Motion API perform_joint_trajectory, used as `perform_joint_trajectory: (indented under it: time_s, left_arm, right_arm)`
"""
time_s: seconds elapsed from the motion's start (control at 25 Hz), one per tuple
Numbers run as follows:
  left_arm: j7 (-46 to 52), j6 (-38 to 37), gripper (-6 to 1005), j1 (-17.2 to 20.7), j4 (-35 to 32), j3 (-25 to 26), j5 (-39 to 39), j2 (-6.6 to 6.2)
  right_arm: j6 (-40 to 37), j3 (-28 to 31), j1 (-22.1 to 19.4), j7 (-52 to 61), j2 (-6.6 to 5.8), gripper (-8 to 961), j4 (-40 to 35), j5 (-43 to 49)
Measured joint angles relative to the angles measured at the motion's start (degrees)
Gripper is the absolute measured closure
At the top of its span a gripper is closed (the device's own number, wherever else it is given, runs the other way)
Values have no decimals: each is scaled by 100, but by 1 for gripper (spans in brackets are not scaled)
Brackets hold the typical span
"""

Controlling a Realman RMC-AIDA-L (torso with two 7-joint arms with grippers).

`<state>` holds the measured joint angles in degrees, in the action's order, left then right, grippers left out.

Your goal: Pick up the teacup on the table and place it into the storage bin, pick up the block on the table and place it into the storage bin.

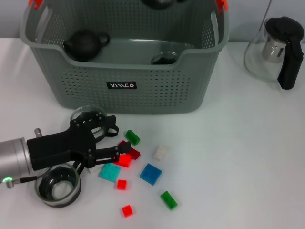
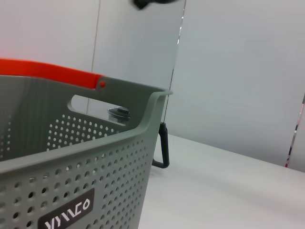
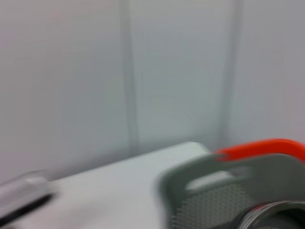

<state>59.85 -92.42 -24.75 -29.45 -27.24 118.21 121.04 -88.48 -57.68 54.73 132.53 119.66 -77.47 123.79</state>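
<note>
Head view first: the storage bin (image 1: 128, 90) stood at the back of the white table (image 1: 248, 157), holding a dark teapot (image 1: 85, 44) in its left part and a small dark cup (image 1: 164, 58) nearer its front wall. In front of the bin lay scattered blocks — green, blue, teal, white and red. The left gripper (image 1: 123, 144) reached in low from the bin's front left, its fingers wide open near a red block (image 1: 126, 160) and a dark red one (image 1: 133, 153) beside it. A glass teacup (image 1: 58, 186) sat well in front of the bin under that arm, another glass cup (image 1: 88, 114) just before the bin's front wall. A glass teapot (image 1: 279, 50) stood right of the bin.

Left wrist view showed the bin's perforated wall, label and orange handle clip (image 2: 52, 74).

Right wrist view — blurred — showed the bin's rim (image 3: 228, 179) with an orange clip; the right gripper was not visible.
</note>
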Motion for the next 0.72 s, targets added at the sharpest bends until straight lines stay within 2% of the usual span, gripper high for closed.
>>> perform_joint_trajectory:
  time_s: [0.16,0.32,0.48,0.6,0.72]
  left_arm:
    - [0,11,156,-4,-11,-1,-2,1]
    - [0,91,155,-17,-2,0,-14,21]
    - [0,116,155,-17,-1,-1,-18,43]
    - [0,118,155,5,0,-1,-18,50]
    - [0,124,155,26,0,-1,-18,54]
  right_arm:
    - [1091,-266,614,169,-20,899,1094,929]
    - [2218,-431,1456,260,17,899,2618,2000]
    - [3064,-639,2124,318,41,899,3725,2609]
    - [3486,-960,2406,333,59,899,4320,2883]
    - [3778,-1351,2488,313,72,899,4669,2958]
